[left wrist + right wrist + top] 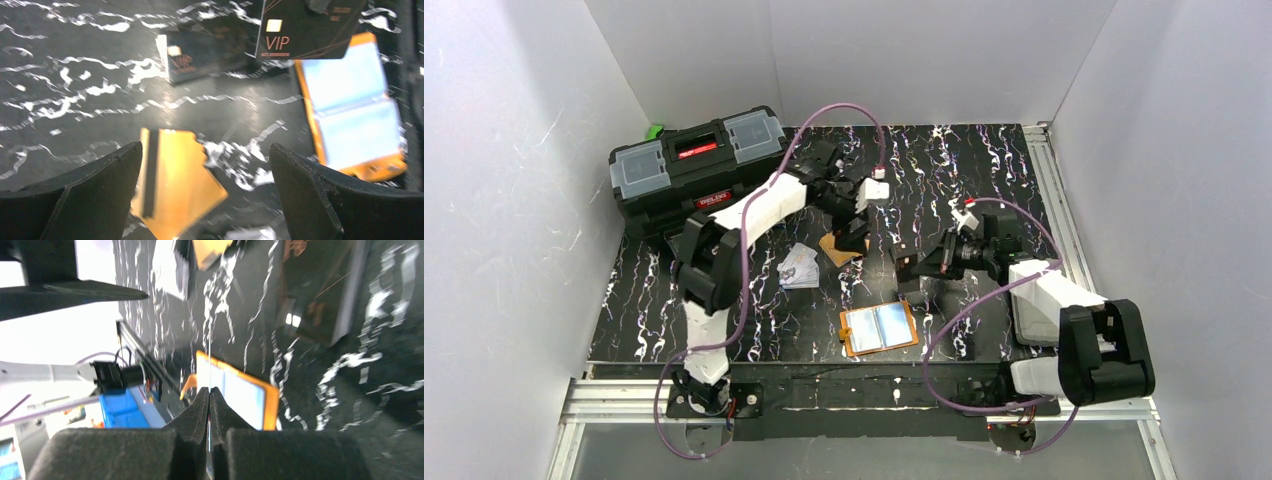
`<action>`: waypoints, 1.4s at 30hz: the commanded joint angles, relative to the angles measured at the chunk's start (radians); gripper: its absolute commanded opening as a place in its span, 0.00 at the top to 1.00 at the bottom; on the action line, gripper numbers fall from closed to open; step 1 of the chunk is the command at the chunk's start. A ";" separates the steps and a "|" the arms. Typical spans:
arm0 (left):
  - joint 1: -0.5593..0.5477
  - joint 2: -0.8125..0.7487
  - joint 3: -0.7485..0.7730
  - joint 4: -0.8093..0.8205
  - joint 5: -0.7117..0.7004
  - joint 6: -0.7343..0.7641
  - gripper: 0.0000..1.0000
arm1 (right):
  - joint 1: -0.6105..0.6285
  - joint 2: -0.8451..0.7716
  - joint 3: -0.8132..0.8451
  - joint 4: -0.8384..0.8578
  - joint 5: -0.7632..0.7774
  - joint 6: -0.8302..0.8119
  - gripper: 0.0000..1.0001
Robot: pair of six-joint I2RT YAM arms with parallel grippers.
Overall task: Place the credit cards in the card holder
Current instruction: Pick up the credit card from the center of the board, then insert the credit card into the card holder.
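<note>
Right pincer (pixel 210 399) clamped on black card (pixel 305 30) near open card holder (pixel 350 115). Left pincer (pixel 206 147) spread wide over orange card (pixel 175 185) lying on surface (pixel 75 100).

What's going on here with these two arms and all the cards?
Two robot arms are working on getting cards into the orange card holder, which lies open on the table. The right tool is shut on a black card and holds it up off the table near the holder. The left tool hangs open over an orange card. A small pile of white cards lies nearby.
</note>
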 commanded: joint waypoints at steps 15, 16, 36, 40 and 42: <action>-0.098 -0.614 -0.916 0.509 -0.024 0.164 0.03 | 0.286 -0.017 -0.106 -0.040 0.049 -0.024 0.99; -0.105 -0.609 -0.929 0.531 -0.029 0.172 0.03 | 0.288 -0.011 -0.107 -0.039 0.056 -0.026 0.99; -0.163 -0.570 -1.040 0.574 -0.065 0.406 0.04 | 0.323 0.140 -0.114 0.082 0.037 -0.045 0.99; -0.171 -0.565 -1.047 0.590 -0.067 0.410 0.05 | 0.327 0.139 -0.121 0.100 0.033 -0.036 0.99; -0.174 -0.565 -1.049 0.590 -0.068 0.417 0.05 | 0.327 0.124 -0.123 0.101 0.037 -0.036 0.99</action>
